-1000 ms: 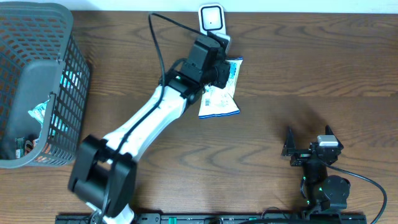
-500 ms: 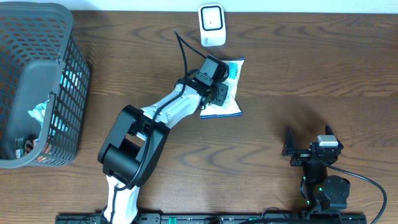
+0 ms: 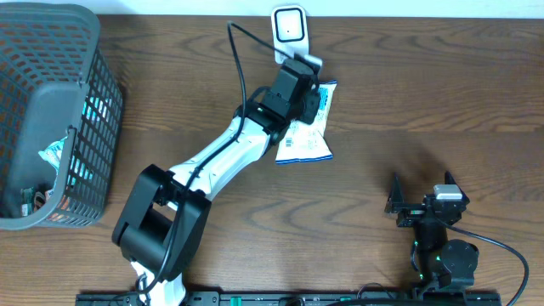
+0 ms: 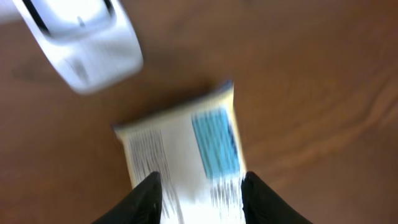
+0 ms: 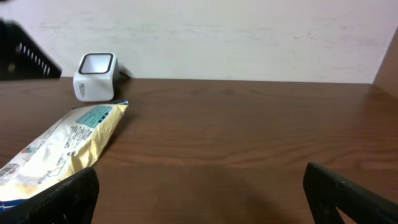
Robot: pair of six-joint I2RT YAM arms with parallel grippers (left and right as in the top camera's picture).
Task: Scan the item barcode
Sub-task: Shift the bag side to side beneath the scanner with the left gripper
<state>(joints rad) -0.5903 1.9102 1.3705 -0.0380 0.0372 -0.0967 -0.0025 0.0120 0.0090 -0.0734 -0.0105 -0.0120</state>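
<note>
Moved: left gripper (image 4: 200, 198) swings back up toward scanner (image 3: 290, 30).
Packet (image 3: 306, 140): flat on table (image 3: 425, 102), just below scanner, print up, likely laid there for reading.
Left fingers (image 4: 148, 198): parted above packet, apparently not pinching.
Right gripper (image 3: 422, 194): spread wide, idle, well apart.

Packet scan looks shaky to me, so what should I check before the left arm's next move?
1. Packet near scanner: ok, it lies on the table just in front of it.
2. Left gripper lined up on packet: ok, one finger on each side.
3. Grip firm: cannot tell, the wrist view is blurred.
4. Barcode facing scanner: cannot tell, the print is unreadable.
5. Right gripper out of the way: ok, open and far from the packet.
</note>
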